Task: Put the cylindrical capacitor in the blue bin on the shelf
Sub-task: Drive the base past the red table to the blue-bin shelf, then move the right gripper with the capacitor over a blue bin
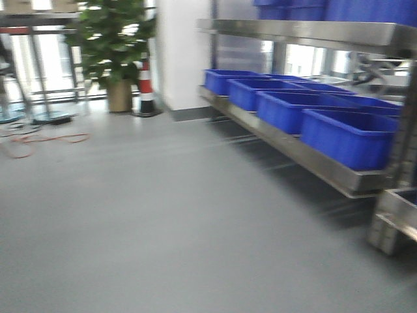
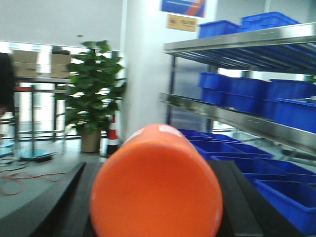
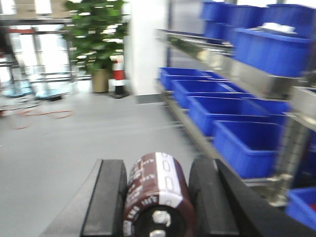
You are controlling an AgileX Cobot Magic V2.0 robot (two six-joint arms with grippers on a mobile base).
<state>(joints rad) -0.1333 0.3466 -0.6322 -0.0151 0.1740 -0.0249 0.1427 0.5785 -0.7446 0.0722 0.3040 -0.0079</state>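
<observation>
In the right wrist view, my right gripper (image 3: 158, 174) is shut on the cylindrical capacitor (image 3: 157, 193). The capacitor is dark brown with a white stripe and lies lengthwise between the black pads (image 3: 108, 197). In the left wrist view, my left gripper (image 2: 155, 170) is shut on a large orange cylinder (image 2: 155, 190) that fills the view's lower middle. The shelf (image 1: 296, 149), with its steel front rail, runs along the right and carries a row of blue bins (image 1: 345, 135). The bins are ahead and to the right of both grippers, also in the right wrist view (image 3: 244, 143). Neither gripper shows in the front view.
An upper shelf level (image 1: 300, 32) holds more blue bins. A white pillar (image 1: 182, 52), a striped traffic cone (image 1: 146, 88) and a potted plant (image 1: 117, 45) stand at the back. An orange cable (image 1: 39, 140) lies on the grey floor at the left.
</observation>
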